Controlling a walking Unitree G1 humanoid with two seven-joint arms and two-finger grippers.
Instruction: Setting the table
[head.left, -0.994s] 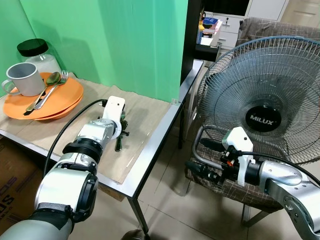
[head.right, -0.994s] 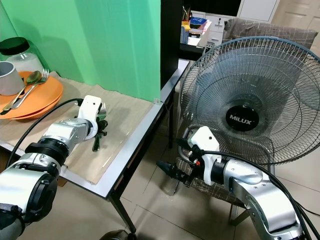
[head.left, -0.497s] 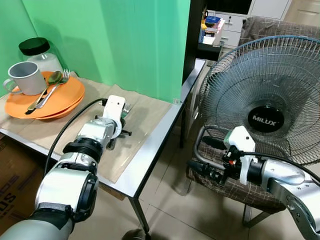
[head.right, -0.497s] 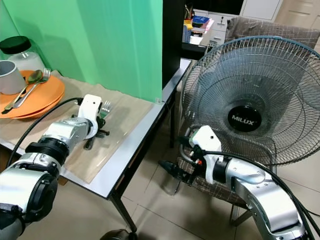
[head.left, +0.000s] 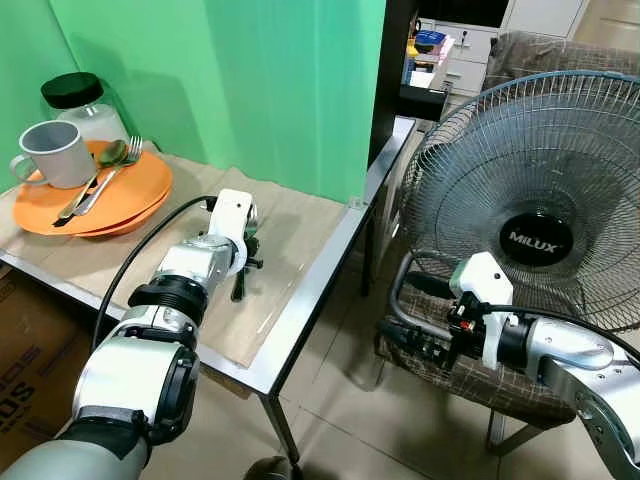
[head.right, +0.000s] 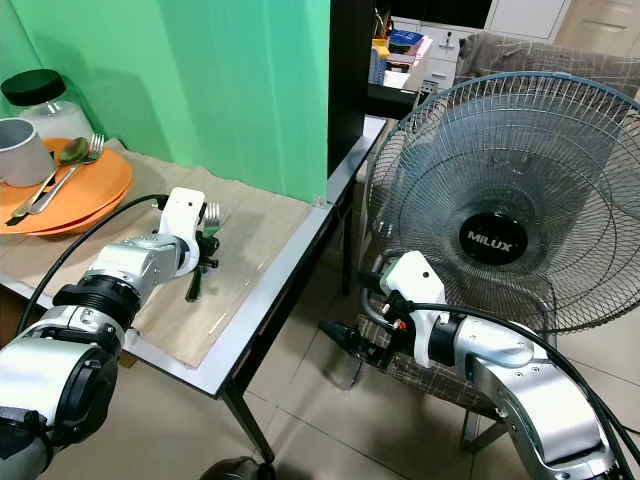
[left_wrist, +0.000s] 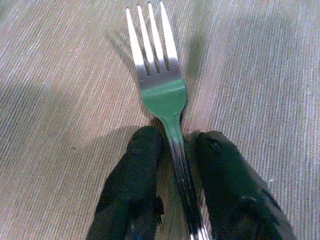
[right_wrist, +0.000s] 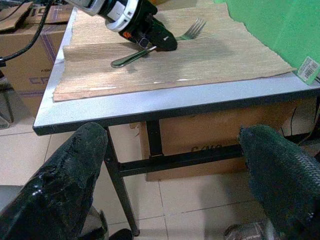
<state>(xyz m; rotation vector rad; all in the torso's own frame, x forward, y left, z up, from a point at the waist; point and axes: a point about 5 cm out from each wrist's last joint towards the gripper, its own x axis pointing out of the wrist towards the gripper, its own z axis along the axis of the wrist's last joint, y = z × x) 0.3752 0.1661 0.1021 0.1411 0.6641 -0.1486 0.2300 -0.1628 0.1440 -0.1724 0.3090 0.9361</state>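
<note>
The shiny stainless-steel fork lies flat on the beige woven table mat, tines pointing away from the robot toward the green backdrop, its polished neck mirroring that green. Its slim handle runs between the two black fingers of the left gripper, which stand just either side of it. The wrist view shows thin slivers of mat between pads and metal, so I cannot tell whether the jaws are pinching the handle or only bracketing it.

The main risk, as I judge it, is a lift with a weak grip: the handle is narrow, smooth and rounded, so it could twist or slide out and clatter back onto the mat, or skid toward the grey metal table edge nearby. Pressing down too hard could drag and ruck the mat.

Well apart at the table's far end sit stacked round orange plates carrying a grey mug and more cutlery, beside a black-lidded glass jar.

The right gripper hangs wide open and empty off the table, near the large grey standing fan
</note>
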